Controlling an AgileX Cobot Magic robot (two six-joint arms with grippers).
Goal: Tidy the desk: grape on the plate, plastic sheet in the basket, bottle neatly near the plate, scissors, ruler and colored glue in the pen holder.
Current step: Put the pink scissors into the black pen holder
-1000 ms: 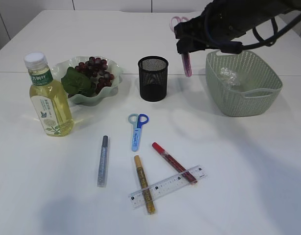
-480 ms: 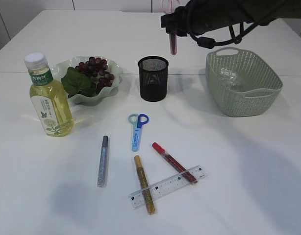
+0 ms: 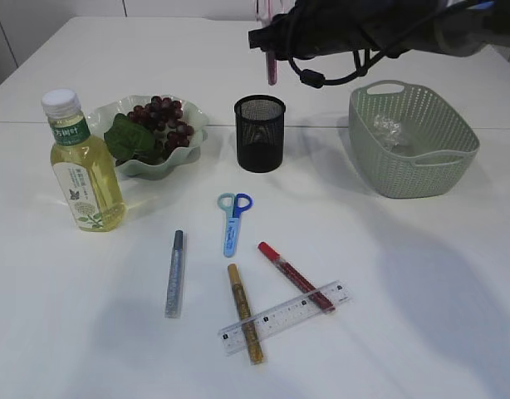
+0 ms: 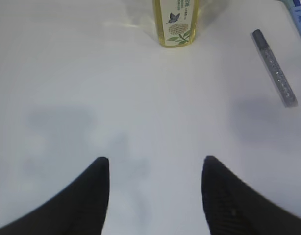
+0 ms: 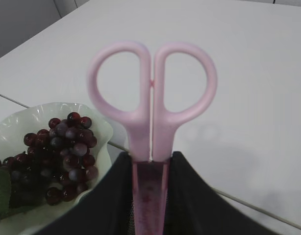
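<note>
Pink scissors held above the pen holder

Taking the pen holder (image 3: 259, 133) as landmark: far left of it stands the bottle (image 3: 80, 166), then the plate (image 3: 188, 133) with the grapes (image 3: 164, 120) just to its left; the left end effector (image 4: 154, 196), out of the exterior view, hangs partly open and empty over bare tabletop (image 3: 404, 291); in front lie blue scissors (image 3: 232, 218), three glue pens and the ruler (image 3: 284, 317); just above it the right end effector (image 5: 151, 196) is clamped on the pink scissors (image 5: 151, 103); to its right sits the basket (image 3: 413, 141).
</note>
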